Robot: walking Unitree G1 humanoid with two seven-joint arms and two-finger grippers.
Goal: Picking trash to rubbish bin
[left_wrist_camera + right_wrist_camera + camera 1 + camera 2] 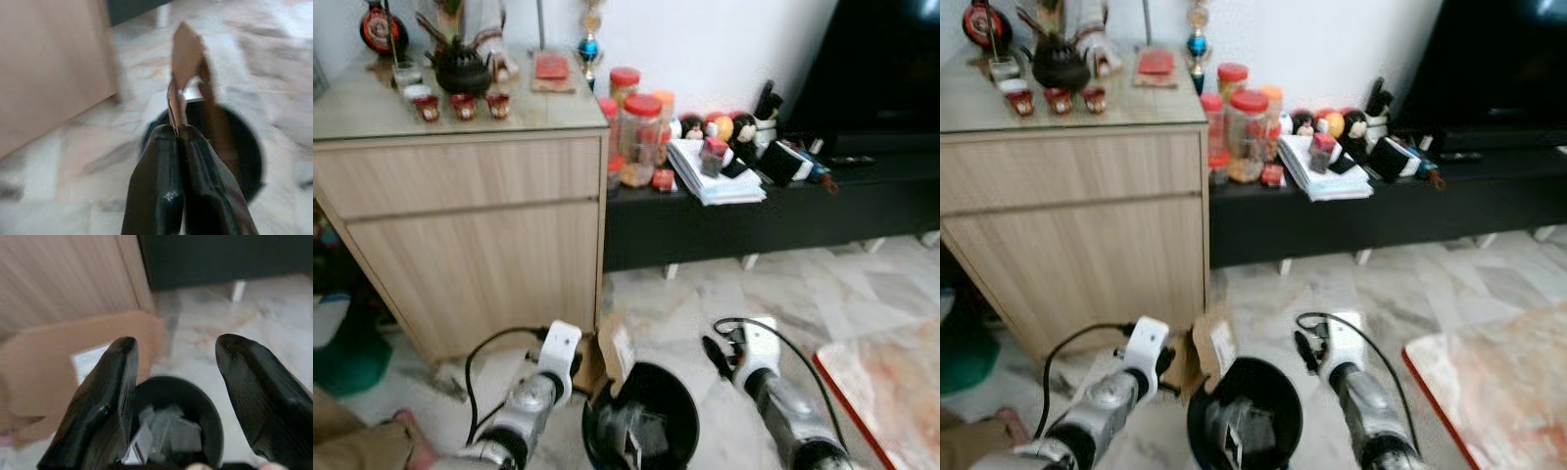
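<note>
A black round rubbish bin (641, 416) stands on the marble floor between my two arms, with crumpled grey trash inside (164, 433). My left gripper (178, 134) is shut on a flattened brown cardboard piece (610, 354) with a white label, held upright over the bin's left rim. The cardboard (188, 73) rises straight from the closed fingertips above the bin (247, 147). My right gripper (176, 362) hangs open just right of the bin, nothing between its fingers; the arm (773, 387) shows low in the head views.
A wooden cabinet (470, 225) stands close on the left with a teapot and cups on top. A low black TV bench (754, 211) with jars and papers runs behind. A red-edged mat (891, 392) lies at the right.
</note>
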